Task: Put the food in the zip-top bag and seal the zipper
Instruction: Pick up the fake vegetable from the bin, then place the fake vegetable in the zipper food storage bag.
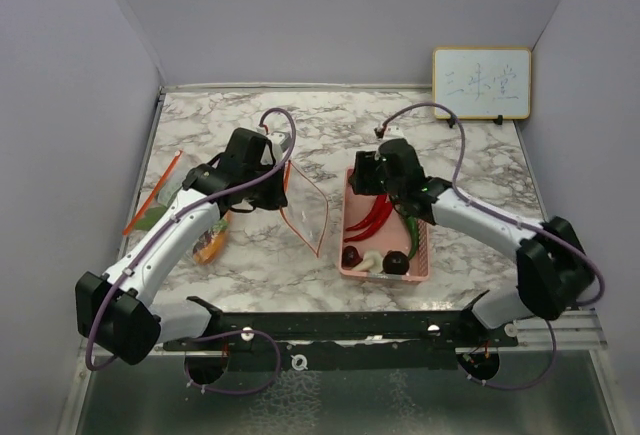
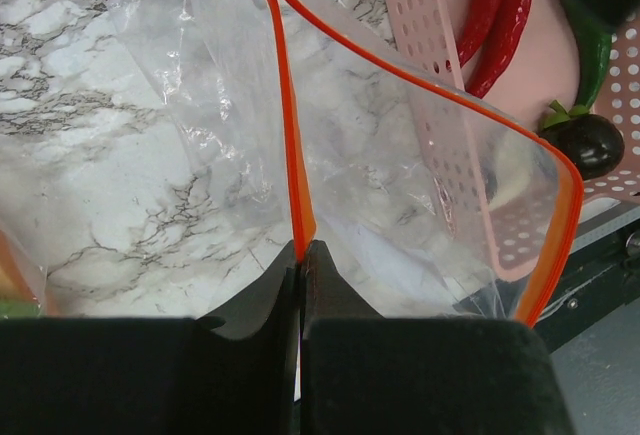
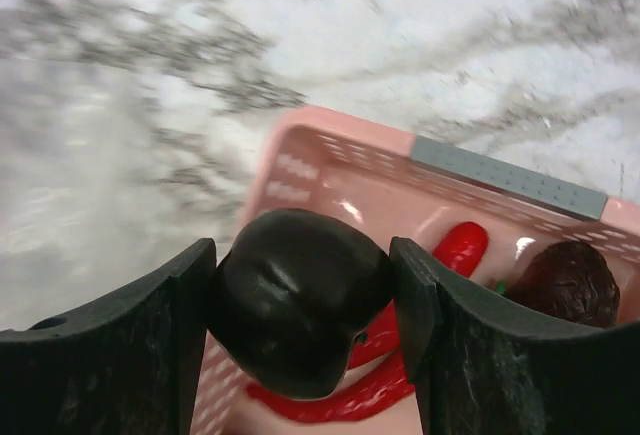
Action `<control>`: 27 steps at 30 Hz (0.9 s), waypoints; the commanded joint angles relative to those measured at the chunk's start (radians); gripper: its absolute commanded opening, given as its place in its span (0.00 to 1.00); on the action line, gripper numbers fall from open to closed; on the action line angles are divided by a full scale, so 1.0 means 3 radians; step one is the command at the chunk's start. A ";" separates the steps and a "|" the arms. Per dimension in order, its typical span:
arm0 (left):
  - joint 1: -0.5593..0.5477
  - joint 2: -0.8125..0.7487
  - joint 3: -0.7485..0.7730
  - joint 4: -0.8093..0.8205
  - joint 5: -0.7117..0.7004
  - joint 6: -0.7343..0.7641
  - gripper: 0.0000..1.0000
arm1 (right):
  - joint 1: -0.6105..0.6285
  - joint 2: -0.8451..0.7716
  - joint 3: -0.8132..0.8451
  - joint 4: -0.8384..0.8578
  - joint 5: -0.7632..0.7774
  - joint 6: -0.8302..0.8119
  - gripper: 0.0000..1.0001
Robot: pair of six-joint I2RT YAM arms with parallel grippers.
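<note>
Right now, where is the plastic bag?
In the top view, the zip-top bag stands open mid-table, pinched at its orange zipper by the left gripper, just left of the pink basket.

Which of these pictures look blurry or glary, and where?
Right wrist view: the marble table is blurred, while the dark round piece in front is sharper. Left wrist view: crisp, with glare on the zip-top bag. Top view: evenly lit.

Left claw (image 2: 303,248) clamped on zip-top bag (image 2: 400,185) rim, right claw (image 3: 302,250) gripping dark round piece (image 3: 295,310), arms forward
</note>
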 commanded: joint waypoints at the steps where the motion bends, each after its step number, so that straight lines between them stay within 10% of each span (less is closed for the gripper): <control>1: 0.0016 0.0070 0.0039 0.0113 0.0069 0.0036 0.00 | 0.0073 -0.0884 -0.0043 0.0080 -0.1023 -0.0129 0.12; 7: 0.0010 0.0054 0.0103 0.0130 0.0106 0.0037 0.00 | 0.0592 -0.1171 0.0207 0.0332 -0.2084 -0.0104 0.12; 14: 0.0011 0.0035 0.0126 0.0182 0.0256 0.0007 0.00 | 0.0866 -0.0705 0.0290 0.0678 -0.1832 0.0245 0.14; 27: 0.0011 -0.0136 0.0098 0.0135 0.0295 -0.0010 0.00 | 0.0882 -0.0786 0.0334 0.0149 -0.0565 0.0187 0.84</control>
